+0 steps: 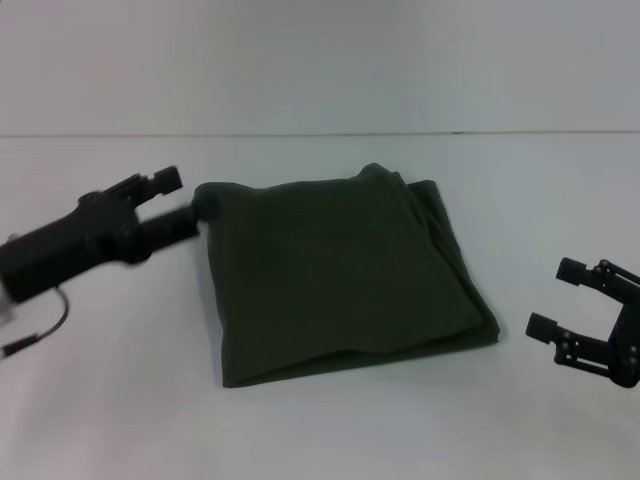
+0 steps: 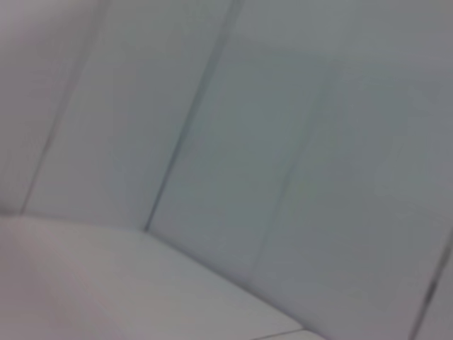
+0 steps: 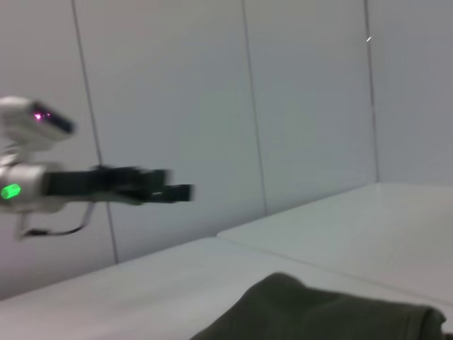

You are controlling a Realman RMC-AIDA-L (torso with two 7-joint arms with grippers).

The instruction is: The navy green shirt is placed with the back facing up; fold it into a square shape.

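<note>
The navy green shirt (image 1: 340, 275) lies folded into a rough square in the middle of the white table, plain side up, with stacked edges along its right side. My left gripper (image 1: 180, 203) hovers open just beside the shirt's far left corner, with no cloth between its fingers. My right gripper (image 1: 553, 297) stands open to the right of the shirt, apart from it. The right wrist view shows a fold of the shirt (image 3: 318, 315) and, farther off, the left gripper (image 3: 170, 185) raised above the table. The left wrist view shows only wall panels and bare table.
The white table (image 1: 320, 420) reaches back to a pale panelled wall (image 1: 320, 60). A thin cable (image 1: 45, 330) hangs under the left arm.
</note>
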